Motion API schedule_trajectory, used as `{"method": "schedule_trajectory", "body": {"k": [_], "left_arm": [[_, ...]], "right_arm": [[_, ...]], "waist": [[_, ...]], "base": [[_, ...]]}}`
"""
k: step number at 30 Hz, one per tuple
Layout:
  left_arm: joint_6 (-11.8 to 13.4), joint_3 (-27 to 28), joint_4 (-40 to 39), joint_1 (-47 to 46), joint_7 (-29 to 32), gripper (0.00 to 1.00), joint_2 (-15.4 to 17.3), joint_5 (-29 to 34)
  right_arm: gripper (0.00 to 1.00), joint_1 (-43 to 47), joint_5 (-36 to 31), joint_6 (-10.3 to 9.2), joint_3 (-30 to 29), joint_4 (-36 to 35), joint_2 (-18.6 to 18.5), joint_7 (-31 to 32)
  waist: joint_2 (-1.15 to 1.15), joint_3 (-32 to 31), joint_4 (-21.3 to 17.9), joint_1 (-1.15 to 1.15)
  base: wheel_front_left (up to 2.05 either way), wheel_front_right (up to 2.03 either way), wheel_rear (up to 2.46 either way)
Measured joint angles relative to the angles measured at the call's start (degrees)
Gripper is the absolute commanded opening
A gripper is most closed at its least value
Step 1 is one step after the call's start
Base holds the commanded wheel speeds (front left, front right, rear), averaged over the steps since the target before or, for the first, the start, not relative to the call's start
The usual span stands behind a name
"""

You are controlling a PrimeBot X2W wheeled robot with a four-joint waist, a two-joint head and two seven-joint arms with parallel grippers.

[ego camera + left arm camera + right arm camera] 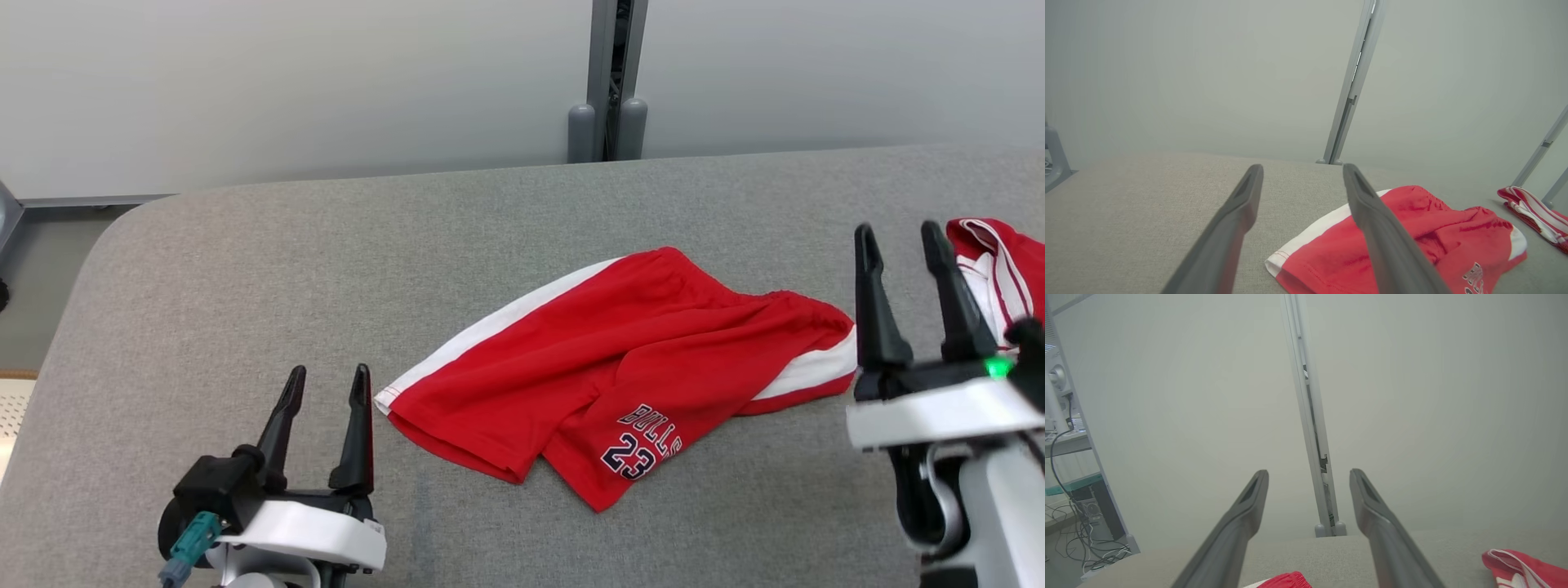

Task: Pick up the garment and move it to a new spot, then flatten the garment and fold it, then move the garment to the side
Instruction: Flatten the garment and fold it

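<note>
Rumpled red Bulls shorts on grey worktop, between left end effector and right end effector; both spread wide, holding nothing.

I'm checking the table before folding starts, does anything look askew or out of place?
The red shorts lie rumpled and skewed in the middle of the table, legs overlapping and waistband bunched, not yet flat. A second red-and-white garment sits folded at its right edge, by the right gripper. Nothing looks torn or spilled.

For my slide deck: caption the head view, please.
Red shorts rumpled on the grey table, left gripper and right gripper alongside, jaws open.
</note>
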Motion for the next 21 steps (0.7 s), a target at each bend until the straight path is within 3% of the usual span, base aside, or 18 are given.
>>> {"method": "schedule_trajectory", "body": {"k": [5,13,18,21], "left_arm": [[-0.04,0.99,0.59,0.59,0.00,1.00,0.01,-0.45],[-0.69,2.20,2.71,0.28,0.00,1.00,0.02,0.12],[-1.23,1.69,9.58,-2.21,0.24,1.00,0.03,-2.75],[-1.93,1.19,13.90,-6.08,3.72,1.00,-0.08,-4.88]], "right_arm": [[1.00,8.07,-2.50,-0.01,-1.29,-4.31,2.23,0.00],[1.00,9.22,-3.41,-0.01,-1.51,-5.95,3.64,0.00],[1.00,8.57,-4.03,-0.01,-1.45,-6.65,3.90,0.00],[1.00,8.55,-4.09,0.00,-1.76,-6.72,3.98,0.00]], "waist": [[0.00,0.28,-0.70,0.00],[0.00,0.77,-1.57,0.00],[0.00,1.99,-1.93,0.00],[0.00,3.34,-2.04,0.00]], "base": [[0.00,0.00,0.00],[0.00,0.00,0.00],[0.00,0.00,0.00],[0.00,0.00,0.00]]}}
